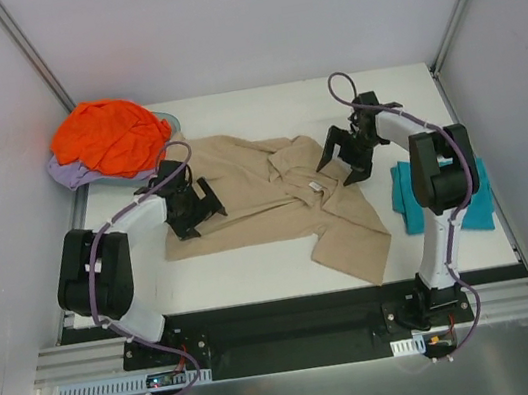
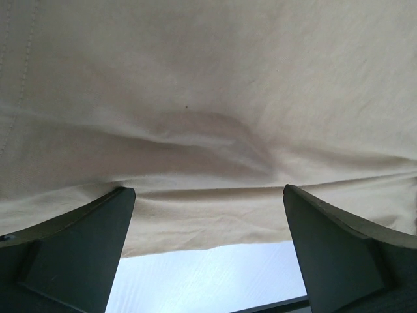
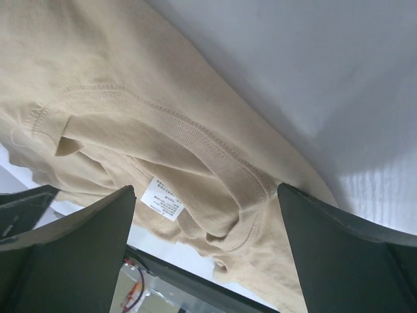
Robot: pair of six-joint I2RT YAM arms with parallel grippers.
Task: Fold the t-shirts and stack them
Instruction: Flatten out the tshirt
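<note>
- Status: early. Judging by how things lie, one shirt of four looks done.
- Teal shirt point(image 1: 408, 196) lies at the right table point(image 1: 256, 270) edge, partly behind the right arm, as a compact flat piece. It is judged folded and the start of the stack.
- Tan shirt point(image 1: 263, 192) lies spread across mid-table, not folded. Its near right part is rumpled and turned over, with collar point(image 3: 195, 140) and label point(image 3: 163, 201) showing.
- Left gripper point(image 1: 200, 211) hovers low over the tan shirt's left end, jaws wide, nothing between them.
- Right gripper point(image 1: 344, 159) hangs over the collar end, jaws wide, holding nothing.
- Orange shirt point(image 1: 107, 138) sits bunched on top of the lavender shirt point(image 1: 68, 175) in the basin point(image 1: 170, 122) at the back left. Both are unfolded.
- Left to do: flatten and fold tan, set it on teal, then fold and stack orange and lavender.
</note>
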